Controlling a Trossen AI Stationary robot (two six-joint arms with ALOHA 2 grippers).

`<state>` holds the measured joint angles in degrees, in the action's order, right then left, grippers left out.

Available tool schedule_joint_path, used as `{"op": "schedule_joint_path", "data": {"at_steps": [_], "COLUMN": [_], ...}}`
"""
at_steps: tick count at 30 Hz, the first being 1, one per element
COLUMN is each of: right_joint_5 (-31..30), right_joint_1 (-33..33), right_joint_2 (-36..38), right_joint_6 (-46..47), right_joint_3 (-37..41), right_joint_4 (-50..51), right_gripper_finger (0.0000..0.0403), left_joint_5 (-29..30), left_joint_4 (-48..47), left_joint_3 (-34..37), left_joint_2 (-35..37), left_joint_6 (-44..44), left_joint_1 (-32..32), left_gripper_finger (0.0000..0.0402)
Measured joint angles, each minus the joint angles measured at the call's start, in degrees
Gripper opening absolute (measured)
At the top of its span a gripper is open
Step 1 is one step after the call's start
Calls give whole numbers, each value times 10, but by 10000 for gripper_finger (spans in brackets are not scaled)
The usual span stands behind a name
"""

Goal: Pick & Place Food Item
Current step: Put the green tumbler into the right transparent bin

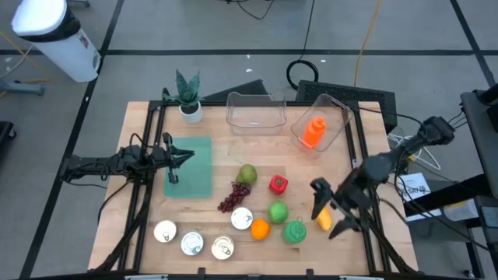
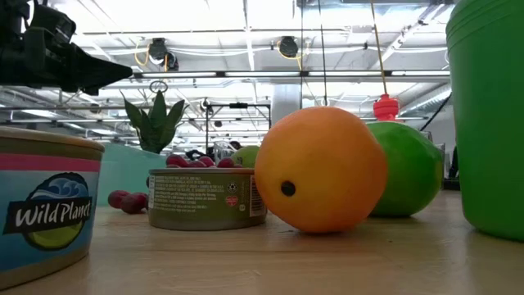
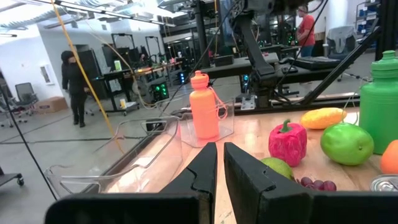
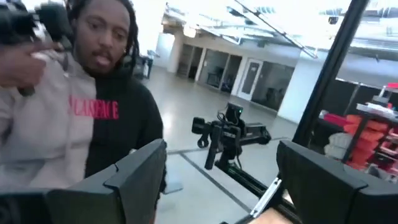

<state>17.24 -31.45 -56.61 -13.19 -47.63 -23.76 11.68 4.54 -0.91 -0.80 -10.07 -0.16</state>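
Food lies on the wooden table: a green pear, a red pepper, grapes, a green apple, an orange and a yellow fruit near the right edge. My right gripper hangs open above the yellow fruit. In the right wrist view, my right gripper has nothing between its fingers and faces the room. My left gripper is shut and level over a teal mat, holding nothing.
Two clear bins stand at the far edge, the right one holding an orange bottle. A potted plant, several cans and a green bottle are also on the table. A person stands beyond the table.
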Motion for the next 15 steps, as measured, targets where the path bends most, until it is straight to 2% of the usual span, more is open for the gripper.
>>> {"op": "schedule_joint_path", "data": {"at_steps": [3,6,10,12,15], "right_joint_5": [-89,-210,-355,-387,-396], "right_joint_1": [-52,-93,-117,-119,-118], "right_joint_2": [-30,-72,-136,-164,-197], "right_joint_6": [-41,-57,2,56,145], "right_joint_3": [-57,-120,-204,-240,-272], "right_joint_4": [96,214,366,440,523], "right_gripper_finger": [293,293,293,293,293], "left_joint_5": [0,0,0,0,0], "left_joint_4": [0,0,0,0,0], "left_joint_3": [0,0,0,0,0], "left_joint_2": [0,0,0,0,0], "left_joint_6": [0,0,0,0,0], "left_joint_1": [0,0,0,0,0], "left_gripper_finger": [42,42,42,42,42]}}
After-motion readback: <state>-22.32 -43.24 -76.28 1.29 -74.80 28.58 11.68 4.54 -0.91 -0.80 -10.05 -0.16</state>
